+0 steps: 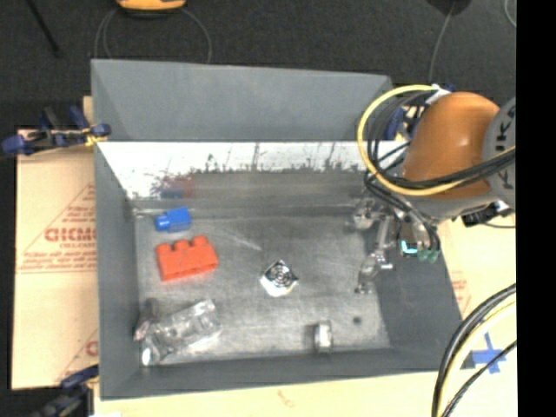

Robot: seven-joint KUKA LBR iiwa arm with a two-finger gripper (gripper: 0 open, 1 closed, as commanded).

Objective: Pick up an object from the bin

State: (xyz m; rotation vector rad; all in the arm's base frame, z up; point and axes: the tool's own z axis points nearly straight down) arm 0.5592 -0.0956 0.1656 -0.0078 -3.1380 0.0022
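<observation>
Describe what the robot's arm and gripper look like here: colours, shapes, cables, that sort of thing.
The wrist carries a rounded orange cover, ringed by looping yellow and black cables. Beneath it sits a slim silvery metal gripper, with a small teal-green part on its body.

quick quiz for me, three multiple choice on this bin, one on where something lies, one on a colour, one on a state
1. Where does the small blue block lie in the bin?
A. near right corner
B. middle of the floor
C. far left, by the back wall

2. What colour is the studded brick?
A. green
B. orange-red
C. white

3. What state is that brick in?
A. lying on the floor, apart from the gripper
B. lifted off the floor
C. stacked on the blue block

Answers: 1 C, it sits at the back wall's foot on the left. 2 B, plainly orange-red. 3 A, it rests at left while the gripper is at right.
</observation>
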